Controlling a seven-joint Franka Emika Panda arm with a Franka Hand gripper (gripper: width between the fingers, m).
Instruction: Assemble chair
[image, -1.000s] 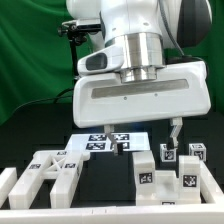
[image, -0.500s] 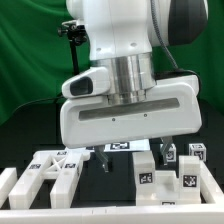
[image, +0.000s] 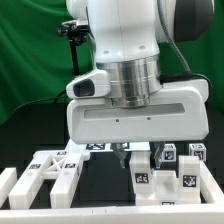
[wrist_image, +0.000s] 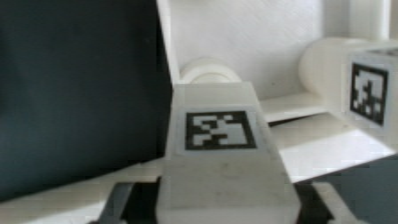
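The chair parts are white tagged blocks on the black table. In the exterior view a notched cluster (image: 52, 172) lies at the left, and tagged blocks (image: 146, 176) (image: 186, 181) stand at the right. My gripper (image: 135, 156) hangs low between them, its fingertips partly hidden. In the wrist view a white block with a square tag (wrist_image: 222, 130) stands between my dark fingers (wrist_image: 135, 196). A dark finger pad shows at each side of it, and the gripper (wrist_image: 222, 208) is closing on it.
The marker board (image: 94, 147) lies behind the gripper, mostly hidden by the hand. Small tagged cubes (image: 168, 153) (image: 196, 152) stand at the back right. A plain block (image: 8, 186) lies at the far left. In the wrist view a tagged block (wrist_image: 366, 90) stands nearby.
The hand has turned nearly in place and come down slightly. Its fingers now reach among the right-hand blocks. The tagged block between them has shifted slightly to the left.
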